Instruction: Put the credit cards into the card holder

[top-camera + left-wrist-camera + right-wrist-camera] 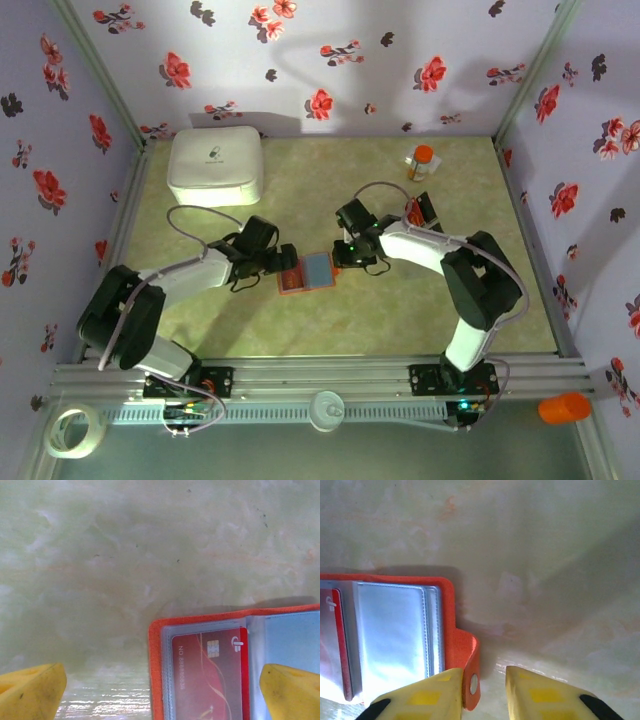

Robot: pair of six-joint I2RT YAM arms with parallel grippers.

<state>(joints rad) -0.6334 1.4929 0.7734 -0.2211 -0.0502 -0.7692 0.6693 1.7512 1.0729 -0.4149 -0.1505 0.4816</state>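
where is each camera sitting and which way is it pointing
top external: above and behind the arm bases, looking down on the green table; both arms show, left gripper and right gripper either side of the open card holder.
left wrist: on the left arm, facing down at the holder's pocket with a red card; its yellow fingers at the bottom corners.
right wrist: on the right arm, facing down at the holder's empty pocket; yellow fingers flank the snap tab.
shared: both wrist views catch that red card.
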